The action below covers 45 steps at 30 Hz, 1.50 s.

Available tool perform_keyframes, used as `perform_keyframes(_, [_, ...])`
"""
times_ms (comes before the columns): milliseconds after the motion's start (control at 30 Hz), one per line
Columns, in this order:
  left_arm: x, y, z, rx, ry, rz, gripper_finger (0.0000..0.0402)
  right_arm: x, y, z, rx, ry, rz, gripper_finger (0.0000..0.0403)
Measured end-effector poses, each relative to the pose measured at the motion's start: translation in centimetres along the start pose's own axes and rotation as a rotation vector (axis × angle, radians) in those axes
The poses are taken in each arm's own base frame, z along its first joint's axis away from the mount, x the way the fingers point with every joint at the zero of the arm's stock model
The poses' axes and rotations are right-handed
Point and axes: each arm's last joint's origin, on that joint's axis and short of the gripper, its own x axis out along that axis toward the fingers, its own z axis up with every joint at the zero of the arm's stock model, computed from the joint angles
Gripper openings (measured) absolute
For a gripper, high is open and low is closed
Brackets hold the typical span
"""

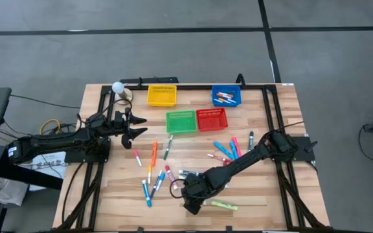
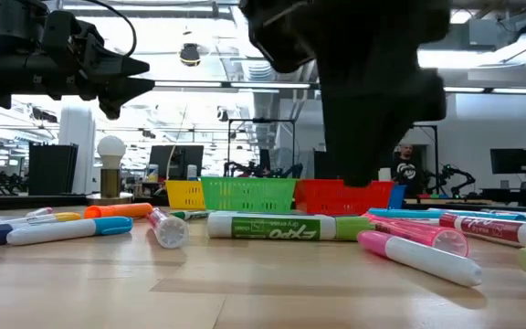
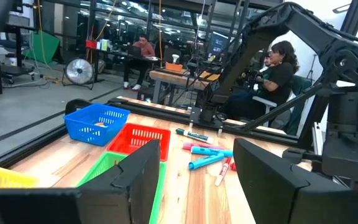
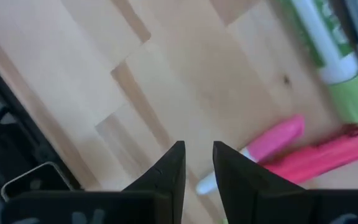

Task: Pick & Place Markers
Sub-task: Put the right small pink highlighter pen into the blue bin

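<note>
Right gripper (image 4: 197,163) low over table, jaws nearly closed, empty; pink marker (image 4: 272,142) just beside fingertips. Left gripper (image 1: 133,125) waits spread wide near baskets (image 1: 181,122). I reckon markers light, stiff, slick, prone to roll; I'd pinch mid-barrel.

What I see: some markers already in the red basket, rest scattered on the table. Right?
Not quite. The high view shows those markers in the blue basket, not the red basket, which looks empty. The rest are scattered on the table, as you said.
</note>
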Motion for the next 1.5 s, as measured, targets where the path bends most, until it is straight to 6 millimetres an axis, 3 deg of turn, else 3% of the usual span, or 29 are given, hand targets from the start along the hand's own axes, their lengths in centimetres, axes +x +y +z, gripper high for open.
perform_keyframes(233, [0.0,0.0,0.1,0.002,-0.006,-0.001,0.0204,0.9,-0.4,-0.8,0.061,0.097,-0.043,0.0082])
perform_keyframes(667, [0.0,0.0,0.1,0.003,-0.013,-0.002,0.0204,1.2,-0.7,-0.4,0.084,0.088,-0.048,0.0130])
perform_keyframes(1500, [0.0,0.0,0.1,0.004,-0.013,-0.002,0.0204,2.2,-2.7,0.0,0.149,0.117,-0.121,0.0131])
